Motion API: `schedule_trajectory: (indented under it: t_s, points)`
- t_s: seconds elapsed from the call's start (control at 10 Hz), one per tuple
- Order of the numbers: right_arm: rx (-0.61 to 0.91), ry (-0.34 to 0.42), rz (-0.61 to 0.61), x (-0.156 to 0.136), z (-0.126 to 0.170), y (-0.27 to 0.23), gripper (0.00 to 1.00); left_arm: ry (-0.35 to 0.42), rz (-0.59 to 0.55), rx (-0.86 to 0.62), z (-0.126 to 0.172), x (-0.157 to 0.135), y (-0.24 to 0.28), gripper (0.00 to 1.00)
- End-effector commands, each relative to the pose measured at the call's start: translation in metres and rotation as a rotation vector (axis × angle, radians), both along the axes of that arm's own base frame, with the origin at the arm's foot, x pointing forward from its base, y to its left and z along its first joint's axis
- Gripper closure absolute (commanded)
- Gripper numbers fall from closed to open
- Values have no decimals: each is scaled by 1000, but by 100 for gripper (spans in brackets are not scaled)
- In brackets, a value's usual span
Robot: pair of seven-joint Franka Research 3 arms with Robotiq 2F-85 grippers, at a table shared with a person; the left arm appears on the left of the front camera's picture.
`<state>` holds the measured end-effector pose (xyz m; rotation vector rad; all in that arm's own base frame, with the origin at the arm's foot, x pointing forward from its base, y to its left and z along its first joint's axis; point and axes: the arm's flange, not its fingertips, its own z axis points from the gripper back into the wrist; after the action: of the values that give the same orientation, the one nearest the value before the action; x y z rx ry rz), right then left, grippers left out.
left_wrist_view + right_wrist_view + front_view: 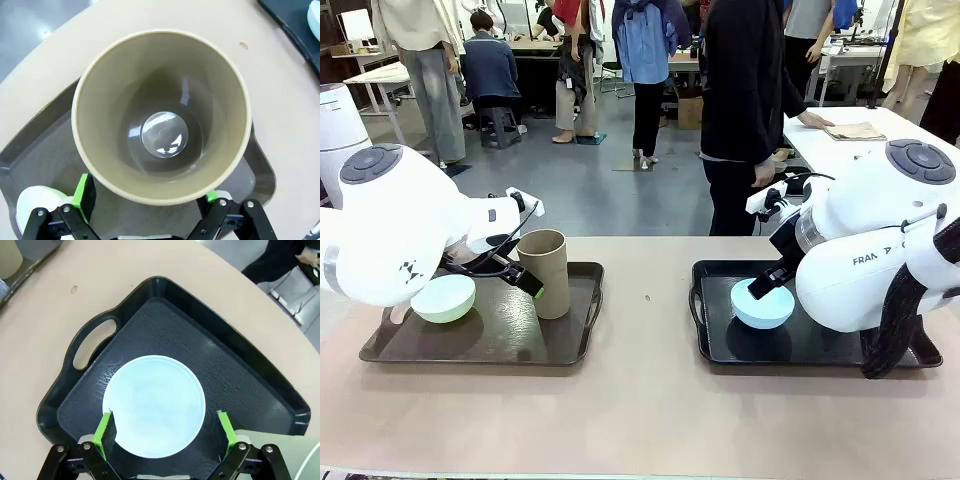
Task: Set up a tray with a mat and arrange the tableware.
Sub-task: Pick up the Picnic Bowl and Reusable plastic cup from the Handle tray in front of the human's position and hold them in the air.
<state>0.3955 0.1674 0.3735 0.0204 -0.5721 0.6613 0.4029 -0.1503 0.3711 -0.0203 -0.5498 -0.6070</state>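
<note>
On left tray (500,335): tan cup (544,272) upright near the right-hand end, mint bowl (444,298) upright toward the left end, apart from the cup. Around the cup: left gripper (146,196), jaws apart, one green pad (80,192) at either side of the wall. Firm contact not confirmed from the wrist view. Cup empty, base on the tray floor.

On right tray (720,335): blue bowl (762,305) upright toward the left end, near the handle. Over it: right gripper (165,432), jaws apart, bowl between the pads. One pad at the rim, a sliver of tray visible beside the other. Not clamped.

Tray floors dark and textured. Probably the mats already laid, but no mat edge distinguishable. Trays well apart on the beige table (640,420). Across it, person in dark clothes (745,100) standing, hands away from both trays.

Step in hand, as judged: arranging the tableware, one piece per arm. Release or pre-grasp not separable from this moment alone. Task partway at best, with three pieces seen on trays.

Next move, either case: keep fingers at their present tilt and centred.
- If gripping: close evenly on the cup wall, low enough to avoid tipping. Bowl wide, so little closing travel to spare.
- If leaving: rise straight until pads clear of the rim.

Main risk: tall cup nudged over by a sideways drift.
</note>
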Motion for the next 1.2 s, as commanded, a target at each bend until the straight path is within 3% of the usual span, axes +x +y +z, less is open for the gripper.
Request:
schedule_trajectory:
  t_s: [0.0,1.1]
  points:
    - [0,0,0,0,0,0,0,0,0,0,0,0,0,0]
    - [0,0,0,0,0,0,0,0,0,0,0,0,0,0]
